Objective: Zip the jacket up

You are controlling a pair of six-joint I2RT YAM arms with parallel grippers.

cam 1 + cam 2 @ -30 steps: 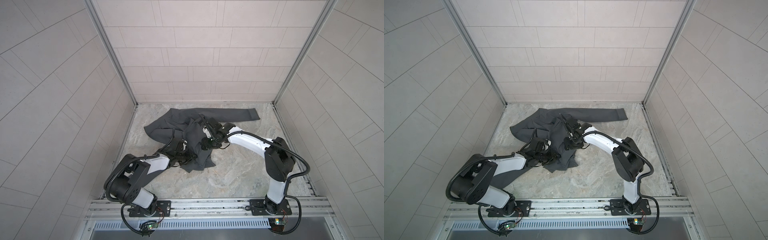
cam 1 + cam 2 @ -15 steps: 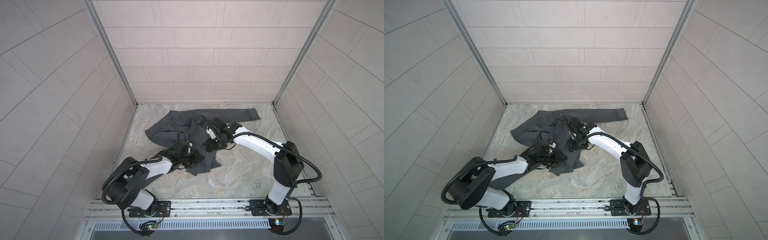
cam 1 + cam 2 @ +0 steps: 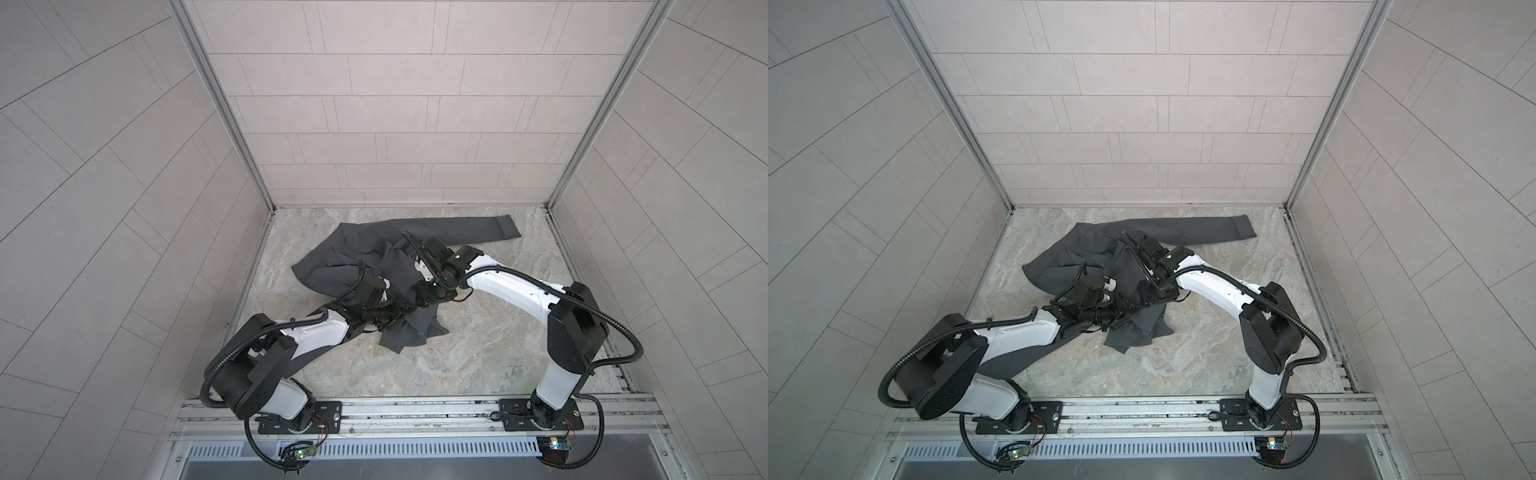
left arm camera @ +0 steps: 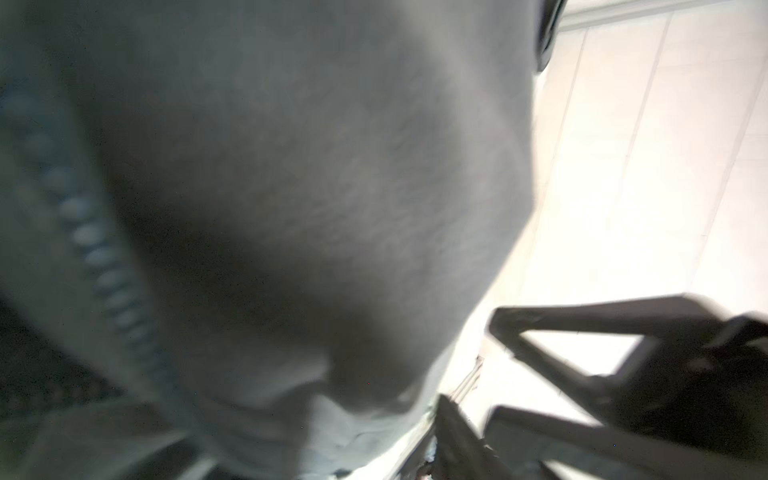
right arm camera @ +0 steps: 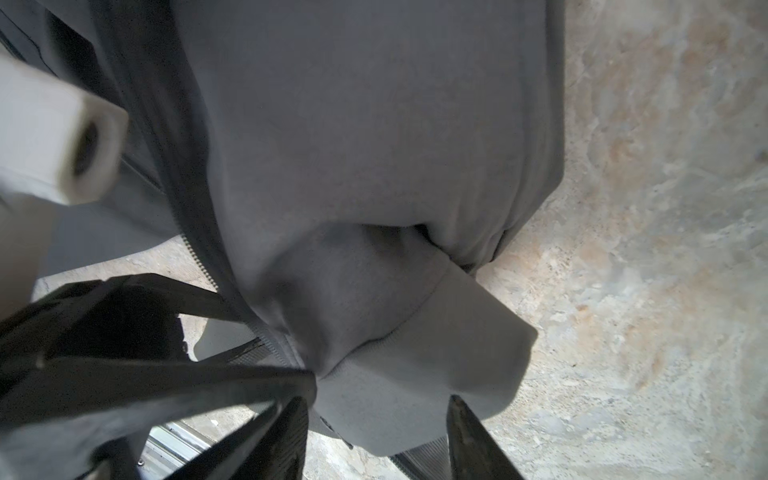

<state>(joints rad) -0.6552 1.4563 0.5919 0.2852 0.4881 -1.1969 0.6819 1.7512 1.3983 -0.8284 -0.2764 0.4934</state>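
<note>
Item: the jacket, dark grey fabric, long-sleeved. It is crumpled on the floor before me, toward the far left. One sleeve lies flat, stretched right along the back edge. A single row of zipper teeth shows along one edge. A folded corner hangs raised.

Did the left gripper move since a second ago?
Yes. In both top views the left gripper has slid rightward over the jacket, farther from the left wall.
</note>
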